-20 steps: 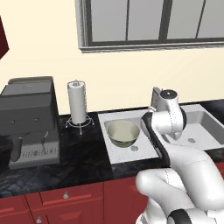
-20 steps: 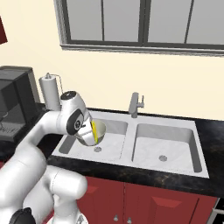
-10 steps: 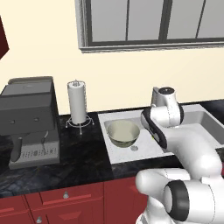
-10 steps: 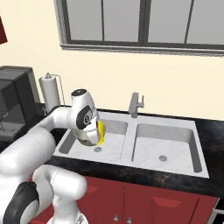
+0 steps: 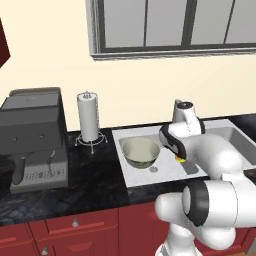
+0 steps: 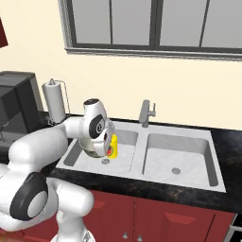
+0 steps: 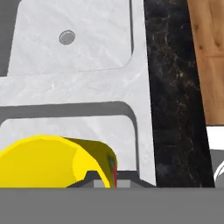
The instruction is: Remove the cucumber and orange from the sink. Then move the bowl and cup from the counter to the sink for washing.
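Holding the cup (image 6: 113,144) in the pincer (image 7: 107,183), I see the jaws closed tight on its yellow wall, with the red patch showing beside the fingertips in the hand view. From the right base view the cup hangs over the left basin of the sink (image 6: 208,142), close above that basin's drain (image 6: 105,161). In the left base view I catch just a sliver of yellow and red under the wrist, over the same basin.

Taking the sink as my landmark: the bowl (image 5: 141,152) sits inside its left basin, upright, just left of the arm. The right basin lies bare with its own drain (image 6: 176,170) in the middle. The faucet (image 6: 146,113) stands at the sink's back edge, between the two basins.

Left of the sink on the black tabletop (image 5: 95,175) stands a paper towel holder (image 5: 88,117), near the sink's back left corner. Farther left still sits a grey coffee machine (image 5: 35,137). Behind the sink, a window (image 6: 156,23) spans the wall.
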